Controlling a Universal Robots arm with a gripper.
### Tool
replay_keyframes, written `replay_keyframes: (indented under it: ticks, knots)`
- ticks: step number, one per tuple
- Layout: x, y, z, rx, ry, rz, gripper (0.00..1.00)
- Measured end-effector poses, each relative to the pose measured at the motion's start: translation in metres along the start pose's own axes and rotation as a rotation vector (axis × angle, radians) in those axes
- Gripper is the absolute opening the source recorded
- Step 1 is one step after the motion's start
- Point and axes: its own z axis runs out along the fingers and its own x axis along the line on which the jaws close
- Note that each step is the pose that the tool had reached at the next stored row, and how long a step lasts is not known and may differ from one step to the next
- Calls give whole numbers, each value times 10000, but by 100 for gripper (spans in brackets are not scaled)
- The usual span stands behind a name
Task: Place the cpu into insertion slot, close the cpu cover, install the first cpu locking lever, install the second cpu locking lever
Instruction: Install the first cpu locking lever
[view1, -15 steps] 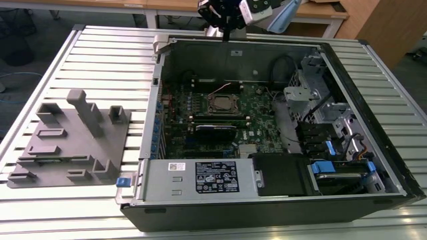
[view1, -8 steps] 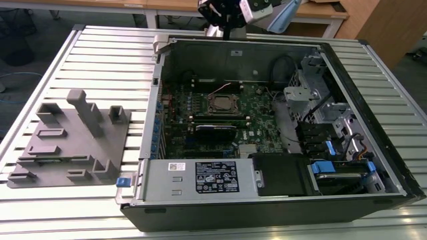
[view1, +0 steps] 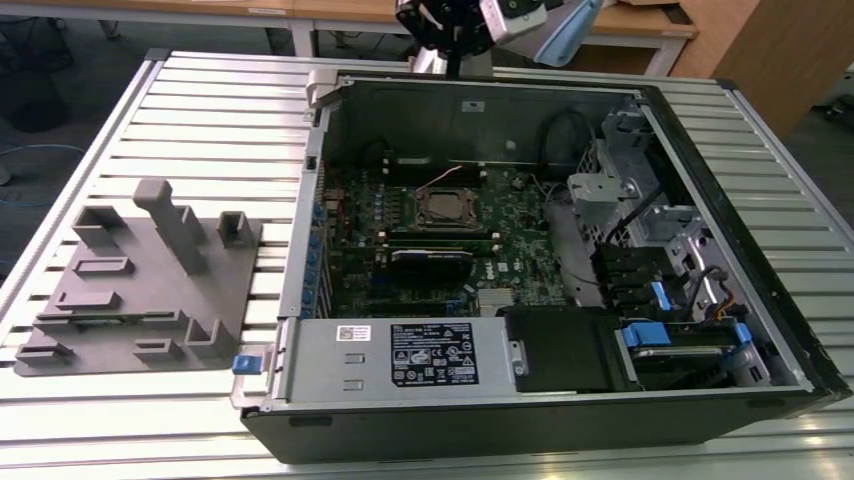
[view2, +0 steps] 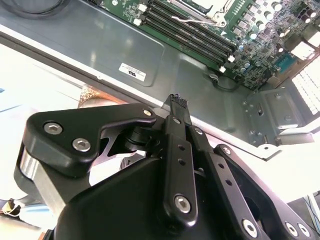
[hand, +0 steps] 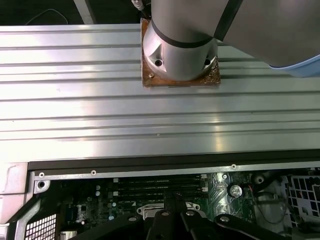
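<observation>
Slatted aluminium table (view1: 160, 100). Computer case (view1: 534, 430) lies on its side on it, side panel off, interior facing up.

Inside the case:
- Green motherboard (view1: 521, 250) fills the floor toward the exterior view's left.
- Insertion slot (view1: 447, 207) is near the board's middle, a square socket with a silvery rim. Whether the cpu lies in it cannot be told.
- In the second wrist view a thin wire lever (view2: 192, 21) runs along the socket's edge.
- Long black memory slots (view2: 190, 35) run just beside the socket.
- Pale finned heatsink (view1: 497, 298) sits lower on the board.
- Labelled silver power supply box (view1: 400, 360) runs along the near wall, with a black shroud (view1: 567, 350) next to it.
- Metal drive cage (view1: 667, 250) with blue latches (view1: 641, 335) is at the exterior view's right.

Outside the case, at the exterior view's left, is a grey fixture block (view1: 134, 300) with upright posts and shallow recesses.

Gripper (view2: 178, 102) hangs above the case's far wall, well apart from the socket. Its fingertips are drawn together and nothing shows between them. The first wrist view looks past it at the board, with the arm's base (hand: 180, 45) on a brown plate (hand: 150, 80) on the table.
</observation>
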Motion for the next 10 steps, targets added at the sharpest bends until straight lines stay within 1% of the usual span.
replay_keyframes:
  ticks: [10]
  knots:
    - [-2, 12, -41, 0, 0, 0, 10]
